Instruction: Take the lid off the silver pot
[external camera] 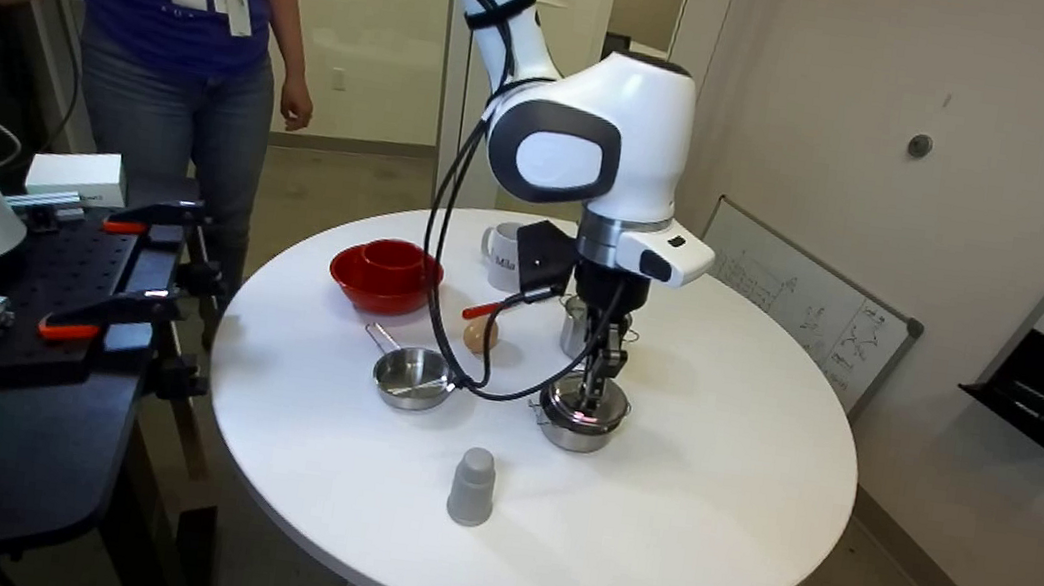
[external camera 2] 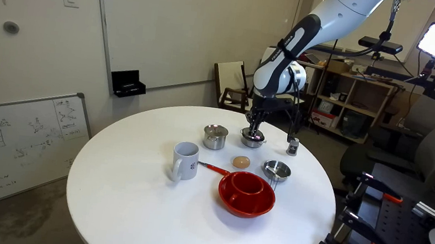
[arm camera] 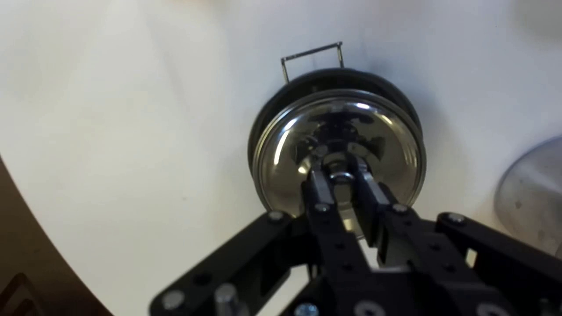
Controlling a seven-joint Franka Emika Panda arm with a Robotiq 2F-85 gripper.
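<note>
My gripper [external camera: 591,398] [external camera 2: 254,132] [arm camera: 341,170] points straight down and is shut on the knob of the silver lid [external camera: 612,404] [arm camera: 283,175]. The round, shiny lid is over a low silver bowl with wire handles [external camera: 575,439] [external camera 2: 252,144] and is about as wide as it. In the wrist view a dark crescent of the bowl shows past the lid's edge, so the lid looks slightly raised. The silver pot [external camera 2: 214,141], taller and straight-sided, stands apart beside it. It is partly behind the gripper in an exterior view [external camera: 573,330] and cut off in the wrist view [arm camera: 533,193].
On the round white table are a small silver saucepan [external camera: 412,387], a grey cup [external camera: 471,493], an egg [external camera 2: 241,162], a white mug [external camera 2: 186,162], a red-handled utensil [external camera 2: 217,170], and a red bowl [external camera 2: 245,212] with a red cup [external camera 2: 247,182] in it.
</note>
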